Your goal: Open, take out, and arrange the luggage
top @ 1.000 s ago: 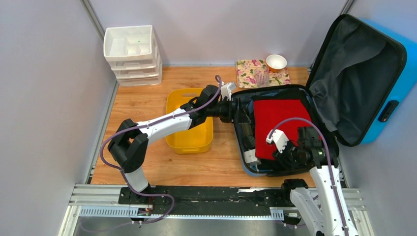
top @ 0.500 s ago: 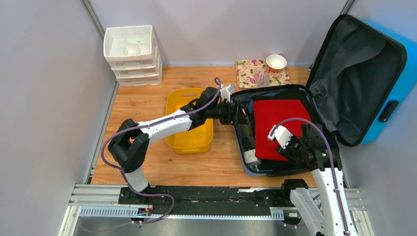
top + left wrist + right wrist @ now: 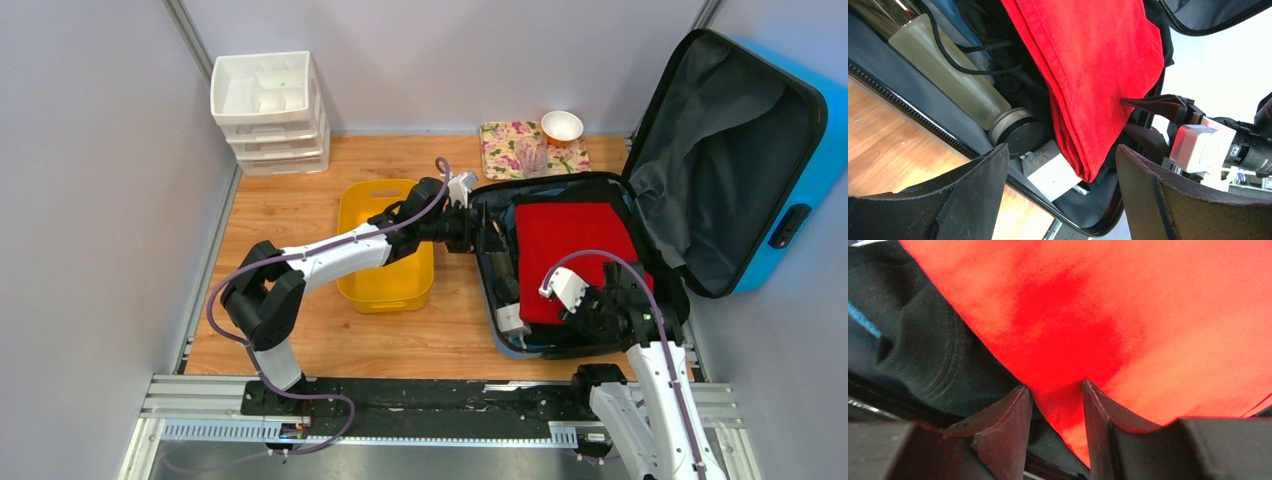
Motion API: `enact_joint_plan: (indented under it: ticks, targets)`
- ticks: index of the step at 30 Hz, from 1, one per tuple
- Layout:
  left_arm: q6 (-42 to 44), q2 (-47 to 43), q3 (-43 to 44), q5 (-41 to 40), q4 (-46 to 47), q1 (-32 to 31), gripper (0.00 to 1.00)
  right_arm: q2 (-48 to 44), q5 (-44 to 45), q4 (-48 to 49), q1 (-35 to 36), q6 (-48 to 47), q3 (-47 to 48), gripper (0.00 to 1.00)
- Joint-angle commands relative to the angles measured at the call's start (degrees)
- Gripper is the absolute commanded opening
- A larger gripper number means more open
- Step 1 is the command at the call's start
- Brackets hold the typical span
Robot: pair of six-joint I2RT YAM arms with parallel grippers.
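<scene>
Table point(image 3: 300, 210): wood top, grey walls on three sides.

Luggage point(image 3: 808, 170): right side of table, lying open. Blue shell lid stands up vs. right wall, dark grey lining point(image 3: 720, 150) facing in. Base half flat on table, packed.

Yellow tub point(image 3: 385, 302): just left of luggage base, under left forearm.

White drawer unit point(image 3: 268, 110): far left corner, well apart from the rest.

Red cloth point(image 3: 570, 235): folded, on top of dark garments in base.

Floral mat point(image 3: 505, 140): far edge, w/ small bowl point(image 3: 562, 126) on it.

Bottle point(image 3: 948, 75): pale, dark cap, lying along base's left wall. White box point(image 3: 1050, 170) just beside cap, at cloth's near corner.

Left gripper point(image 3: 488, 238): over base's left rim, jaws spread wide, nothing between them. Released.

Right gripper point(image 3: 1055, 387): at near edge of red cloth, jaws part-way apart, fold of cloth between fingers point(image 3: 1003, 415). Cannot tell if clamped on it.
</scene>
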Motion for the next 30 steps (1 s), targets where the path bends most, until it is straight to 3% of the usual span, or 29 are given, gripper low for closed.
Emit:
enact_joint_plan:
  ticks: [1,3,4,5,9,15,30]
  targets:
    - [-1.7,0.63,1.27,0.36,1.56,-0.06,0.86,-0.34,4.89,9.51,0.33,2.02,0.42,0.32]
    - [-2.06,0.36,1.0,0.28,1.39,-0.41,0.86,0.62,4.64,8.74,0.33,2.99,2.36,0.18]
    - [-2.23,0.54,1.0,-0.07,0.69,-0.33,0.86,0.97,3.86,8.12,0.33,3.34,3.59,0.05]
    - [-2.67,0.54,1.26,-0.33,-0.1,-0.41,0.87,1.15,3.42,6.73,0.33,4.13,6.38,0.0]
    - [-4.33,-0.25,1.97,-1.04,-0.81,-0.32,0.88,1.59,0.95,3.38,0.42,5.45,13.17,0.0]
    - [-13.9,-1.84,0.3,-0.6,7.27,-0.5,0.88,1.86,-3.17,0.12,0.42,6.86,20.46,0.0]
    - [-23.15,6.07,6.09,-5.17,11.67,-4.28,0.89,1.42,-4.76,-3.04,0.33,6.86,24.25,0.0]
